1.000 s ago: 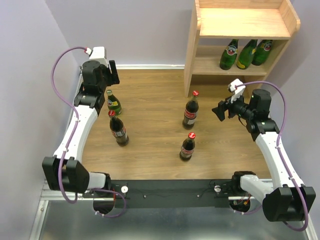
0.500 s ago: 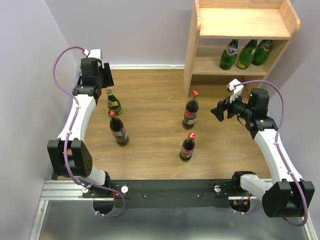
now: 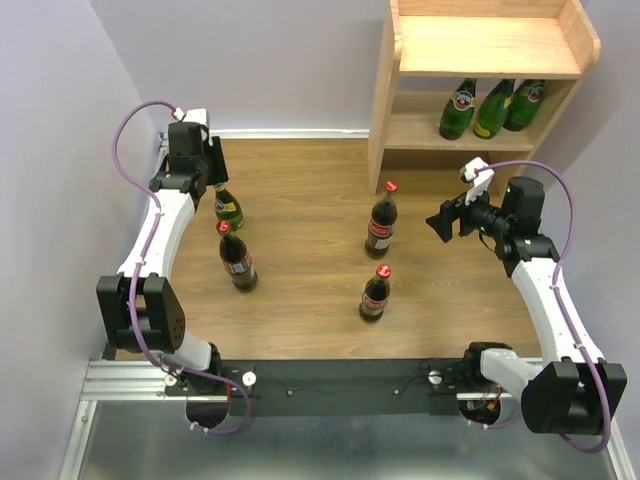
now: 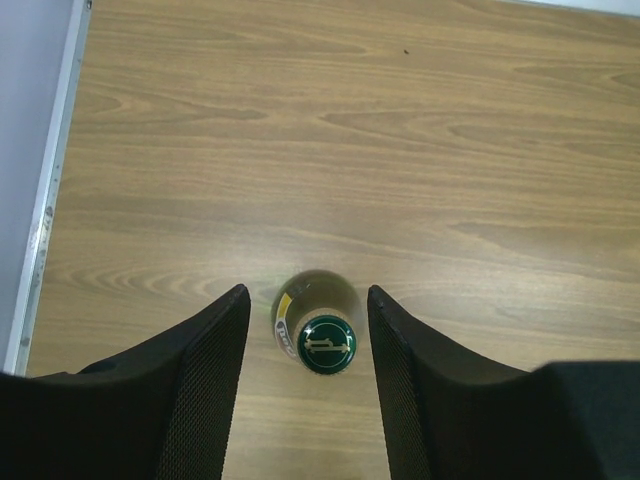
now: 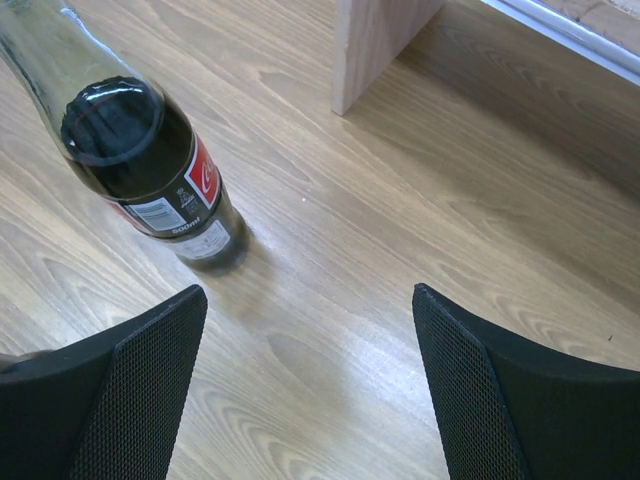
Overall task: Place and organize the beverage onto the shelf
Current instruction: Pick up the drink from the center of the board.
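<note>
left gripper directly above upright green bottle, half-open jaws flanking it, no contact yet; right gripper wide open, empty, far from it.

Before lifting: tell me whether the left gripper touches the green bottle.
Apart. Left wrist view shows wood between the green bottle and both left gripper fingers.

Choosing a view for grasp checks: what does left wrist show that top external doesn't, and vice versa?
Left wrist only: the gaps between the left claw and the green bottle it straddles. Top external only: the shelf, three green bottles on its lower tier, three cola bottles, the right claw. Both: that bottle, the left claw, the wooden table.
</note>
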{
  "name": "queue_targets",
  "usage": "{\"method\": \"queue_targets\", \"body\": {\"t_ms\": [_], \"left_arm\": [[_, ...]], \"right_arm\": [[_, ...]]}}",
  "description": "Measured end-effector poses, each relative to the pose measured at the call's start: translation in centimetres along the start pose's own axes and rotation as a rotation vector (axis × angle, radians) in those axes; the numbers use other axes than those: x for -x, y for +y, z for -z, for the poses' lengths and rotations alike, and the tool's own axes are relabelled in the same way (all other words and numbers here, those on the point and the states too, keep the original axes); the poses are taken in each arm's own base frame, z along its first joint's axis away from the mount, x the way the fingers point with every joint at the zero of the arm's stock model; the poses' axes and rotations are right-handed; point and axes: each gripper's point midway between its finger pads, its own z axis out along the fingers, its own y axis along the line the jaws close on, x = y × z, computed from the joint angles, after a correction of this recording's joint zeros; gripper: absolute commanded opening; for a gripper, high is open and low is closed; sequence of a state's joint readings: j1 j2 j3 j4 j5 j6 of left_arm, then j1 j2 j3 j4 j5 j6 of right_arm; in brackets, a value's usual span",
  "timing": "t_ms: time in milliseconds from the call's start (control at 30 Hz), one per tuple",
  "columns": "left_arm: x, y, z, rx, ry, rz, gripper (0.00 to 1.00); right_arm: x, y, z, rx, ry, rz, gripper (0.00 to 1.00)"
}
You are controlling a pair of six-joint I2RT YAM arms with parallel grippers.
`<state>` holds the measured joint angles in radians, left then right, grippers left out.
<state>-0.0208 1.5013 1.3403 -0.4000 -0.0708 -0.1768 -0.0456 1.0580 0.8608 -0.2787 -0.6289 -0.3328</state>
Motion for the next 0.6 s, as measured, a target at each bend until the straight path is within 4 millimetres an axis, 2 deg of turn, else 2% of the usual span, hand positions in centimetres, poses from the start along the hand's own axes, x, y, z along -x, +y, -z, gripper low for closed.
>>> {"method": "queue_targets", "body": {"t_ms": [233, 600], "left_arm": [[-1.8, -0.6, -0.5, 0.006, 0.049, -0.018, 0.57], [-3.6, -0.1, -1.4, 0.041, 0.11, -0.031, 0.53]], "right_arm": [[0.1, 0.2, 0.0, 0.01, -0.005, -0.001, 0.89], [0.1, 0.2, 0.0, 0.013, -0.006, -0.002, 0.89]]}}
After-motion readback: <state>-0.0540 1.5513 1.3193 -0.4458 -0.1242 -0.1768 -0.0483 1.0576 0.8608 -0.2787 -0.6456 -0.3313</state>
